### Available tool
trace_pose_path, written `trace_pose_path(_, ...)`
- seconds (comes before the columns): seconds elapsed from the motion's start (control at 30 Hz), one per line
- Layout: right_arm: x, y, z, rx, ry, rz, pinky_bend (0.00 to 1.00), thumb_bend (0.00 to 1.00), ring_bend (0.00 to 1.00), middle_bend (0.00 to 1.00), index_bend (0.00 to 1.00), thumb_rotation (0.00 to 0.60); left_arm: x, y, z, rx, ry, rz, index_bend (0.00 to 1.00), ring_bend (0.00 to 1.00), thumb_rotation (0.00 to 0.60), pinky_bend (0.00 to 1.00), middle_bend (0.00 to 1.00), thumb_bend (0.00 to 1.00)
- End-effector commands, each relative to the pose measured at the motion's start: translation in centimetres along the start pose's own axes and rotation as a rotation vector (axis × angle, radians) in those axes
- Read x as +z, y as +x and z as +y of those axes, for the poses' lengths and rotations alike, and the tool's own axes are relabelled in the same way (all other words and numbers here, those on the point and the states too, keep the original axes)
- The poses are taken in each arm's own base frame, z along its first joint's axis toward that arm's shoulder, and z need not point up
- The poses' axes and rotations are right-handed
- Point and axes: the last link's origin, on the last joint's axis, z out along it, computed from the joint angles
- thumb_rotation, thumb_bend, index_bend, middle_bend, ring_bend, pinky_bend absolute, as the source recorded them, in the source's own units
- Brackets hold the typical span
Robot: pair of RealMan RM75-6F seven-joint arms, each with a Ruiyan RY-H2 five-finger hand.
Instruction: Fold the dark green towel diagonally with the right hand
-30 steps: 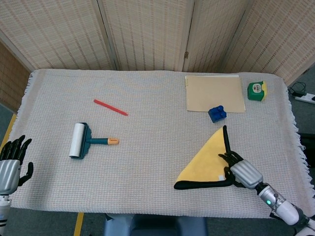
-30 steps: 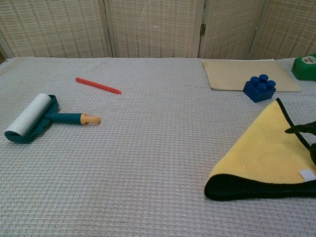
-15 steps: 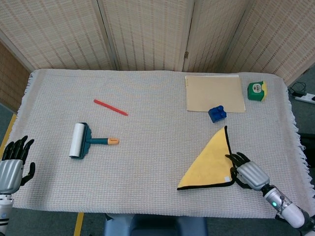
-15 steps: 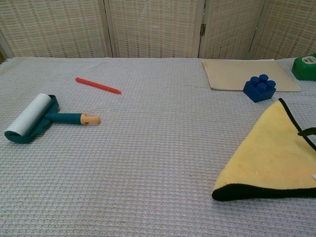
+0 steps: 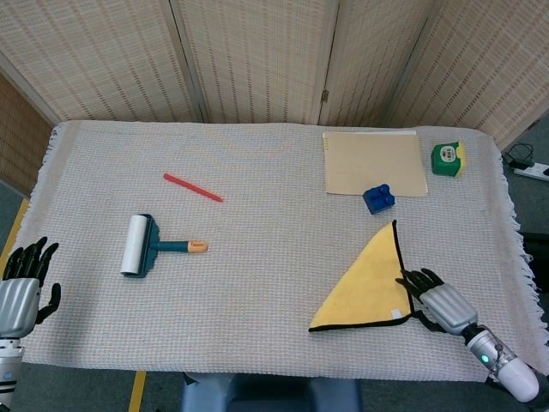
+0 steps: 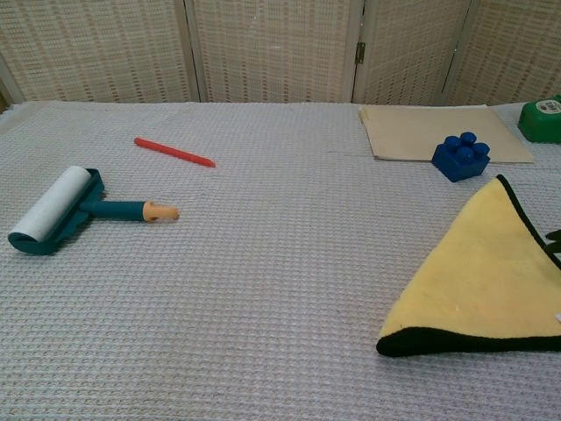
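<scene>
The dark green towel [image 5: 367,287] lies flat as a yellow-faced triangle at the table's [image 5: 274,249] near right, so the diagonal fold is judged complete. The right hand [image 5: 439,300] rests just beside its right edge, fingers spread, holding nothing. The left hand [image 5: 21,287] is parked, empty, off the left edge

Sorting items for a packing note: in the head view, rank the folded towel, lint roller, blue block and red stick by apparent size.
1. Folded towel
2. Lint roller
3. Red stick, long but very thin
4. Blue block

The last two are close.

Yellow towel [image 5: 367,284], dark edging
</scene>
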Motion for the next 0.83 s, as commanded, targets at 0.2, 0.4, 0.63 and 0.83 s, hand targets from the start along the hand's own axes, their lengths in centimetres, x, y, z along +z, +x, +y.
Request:
trace_pose_path(0.2, -2.9, 0.7, -0.7, -0.046, -0.003, 0.021, 0.0, 0.5, 0.0, 0.0, 0.0, 0.6, -0.4, 0.2, 0.6, -0.003, -0.012, 0.007, 0.0, 0.0, 0.6, 0.0, 0.0, 0.64)
trace_pose_path(0.4, -5.8, 4.7, -1.3, 0.109, -0.071, 0.266, 0.0, 0.49, 0.0, 0.0, 0.0, 0.6, -0.8, 0.0, 1.2, 0.009, -0.026, -0.005, 0.0, 0.0, 0.6, 0.0, 0.0, 0.64)
trace_pose_path(0.63, -8.7, 6.0, -1.2, -0.009, -0.273, 0.428, 0.0, 0.49, 0.0, 0.0, 0.0, 0.6, -1.7, -0.4, 2.3, 0.012, -0.061, -0.048, 0.0, 0.0, 0.6, 0.0, 0.0, 0.64)
trace_pose_path(0.83, -9.4, 5.6, -3.2, 0.011, -0.327, 0.459, 0.0, 0.49, 0.0, 0.0, 0.0, 0.6, -2.2, -0.1, 3.0, 0.011, -0.085, -0.057, 0.0, 0.0, 0.6, 0.0, 0.0, 0.64)
